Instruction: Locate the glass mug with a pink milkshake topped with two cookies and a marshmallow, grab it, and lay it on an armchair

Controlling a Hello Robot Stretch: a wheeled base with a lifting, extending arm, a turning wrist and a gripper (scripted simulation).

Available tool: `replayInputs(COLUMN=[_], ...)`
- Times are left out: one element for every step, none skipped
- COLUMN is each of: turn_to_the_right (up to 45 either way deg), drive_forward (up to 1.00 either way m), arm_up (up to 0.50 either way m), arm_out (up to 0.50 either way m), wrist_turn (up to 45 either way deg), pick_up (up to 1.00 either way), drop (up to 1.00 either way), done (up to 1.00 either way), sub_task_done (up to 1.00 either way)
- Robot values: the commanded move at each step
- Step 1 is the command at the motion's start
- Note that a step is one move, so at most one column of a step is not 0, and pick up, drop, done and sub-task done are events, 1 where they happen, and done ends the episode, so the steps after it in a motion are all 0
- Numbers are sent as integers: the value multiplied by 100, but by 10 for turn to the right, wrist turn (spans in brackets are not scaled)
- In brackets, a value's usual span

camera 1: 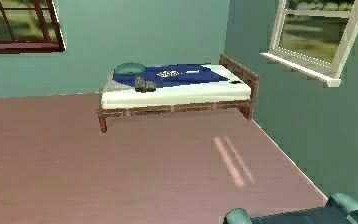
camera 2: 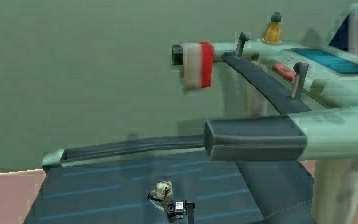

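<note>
The mug (camera 2: 194, 63) (cream top with dark bits) shows small in the arm side view. It is beside the hand, over the dark seat of the armchair (camera 2: 257, 138), and I cannot tell whether it touches that seat. The hand (camera 2: 177, 205) shows low over the dark seat, and whether it grasps anything cannot be told. Ahead, a bed (camera 1: 177, 95) with a blue blanket (camera 1: 182, 75) stands in the corner, with a window (camera 1: 312, 35) on the wall beside it.

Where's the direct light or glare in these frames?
Forward view: two pale light streaks on the floor right of the bed, below the bright window. Arm side view: even light on the dark cushion, no glare.
</note>
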Motion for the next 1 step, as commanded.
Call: replayInputs(turn_to_the_right=[0], drive_forward=[0], arm_up=[10], arm_out=[0], wrist_turn=[0], pick_up=[0], drop=[0], done=[0], sub_task_done=[0])
